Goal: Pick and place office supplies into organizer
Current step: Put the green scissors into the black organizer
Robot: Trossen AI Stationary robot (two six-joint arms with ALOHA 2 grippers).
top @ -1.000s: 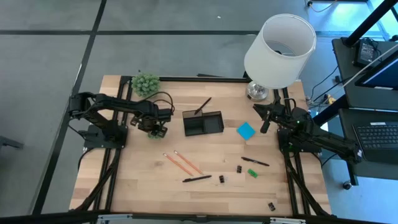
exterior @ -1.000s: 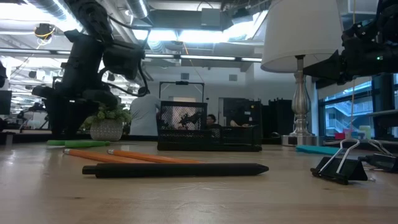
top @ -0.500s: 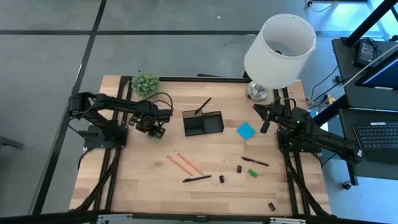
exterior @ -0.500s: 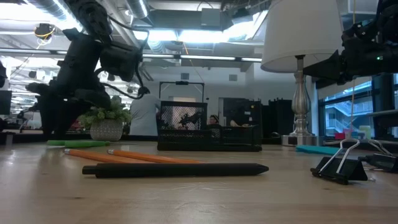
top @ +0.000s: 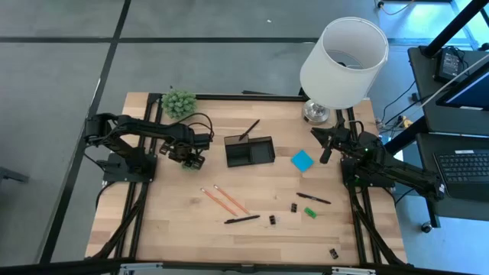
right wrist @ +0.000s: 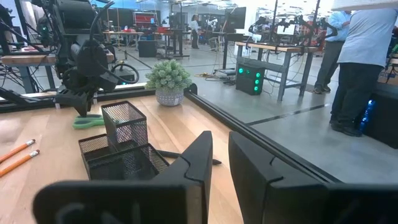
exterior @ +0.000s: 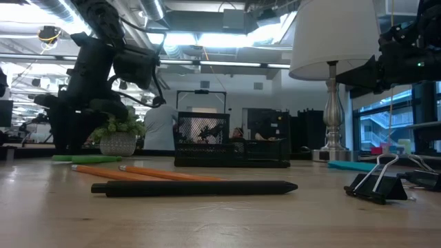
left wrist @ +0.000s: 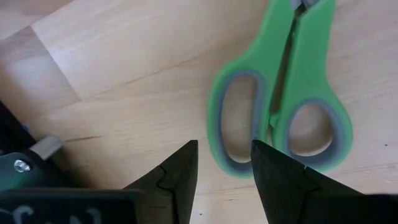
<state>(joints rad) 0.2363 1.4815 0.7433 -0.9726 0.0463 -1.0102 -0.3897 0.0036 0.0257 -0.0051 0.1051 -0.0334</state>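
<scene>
Green-handled scissors (left wrist: 283,99) lie flat on the table, shut, between the plant and the organizer. My left gripper (left wrist: 224,155) hangs open above their finger loops, close to the table in the low view (exterior: 138,65). The black mesh organizer (top: 249,151) stands mid-table with a black pen (top: 249,130) lying on the table behind it. Two orange pencils (top: 223,200), a black pen (top: 241,219), another pen (top: 313,198), a blue sticky pad (top: 302,160), small black clips (top: 273,219) and a green piece (top: 309,212) lie on the wood. My right gripper (right wrist: 221,155) waits near the lamp base, open by a narrow gap.
A white-shaded lamp (top: 344,61) stands at the far right corner, and a potted plant (top: 179,102) at the far left. One clip (top: 334,253) lies near the table's near right edge. People stand in the room beyond the table (right wrist: 364,62).
My left arm dipped and swayed slightly toward the table's left above the scissors, then came back to about where it was. Nothing on the table has moved.
</scene>
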